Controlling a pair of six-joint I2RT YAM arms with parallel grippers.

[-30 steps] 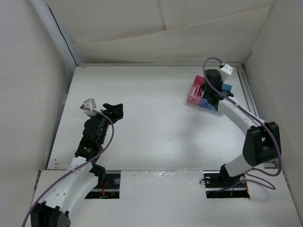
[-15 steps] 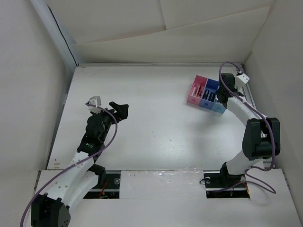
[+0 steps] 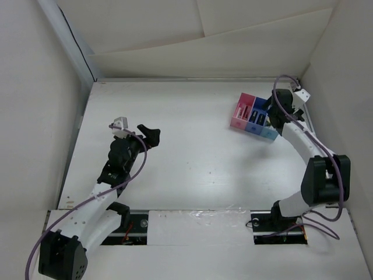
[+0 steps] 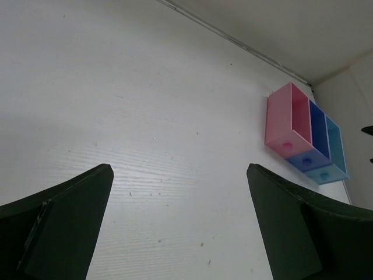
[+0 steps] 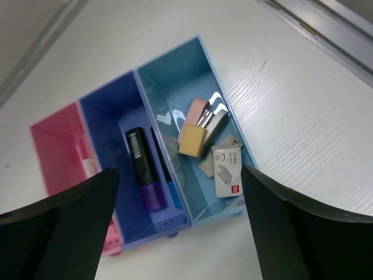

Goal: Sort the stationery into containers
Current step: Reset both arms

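Your right tool (image 5: 179, 170) had shifted toward the table's right edge and spread its fingers, empty, above the containers (image 5: 186, 81) near the far right corner. The left tool (image 4: 179, 169) had opened too, holding nothing. A black-and-purple marker (image 5: 141, 169) and small blocks (image 5: 194, 135) lay binned, so sorting looked nearly done.

**Jaws spread wide on both sides**

The left arm (image 3: 96, 204) is extended forward from its base at the near left and is bent at the elbow, with the wrist angled toward the right. The left end effector (image 3: 152, 133) is held with its jaws spread wide, and nothing is gripped between them. The right arm (image 3: 303, 140) is reached far forward along the right side, its forearm curved inward. The right end effector (image 5: 179, 172) is pointed downward, its jaws likewise parted wide, with nothing gripped.
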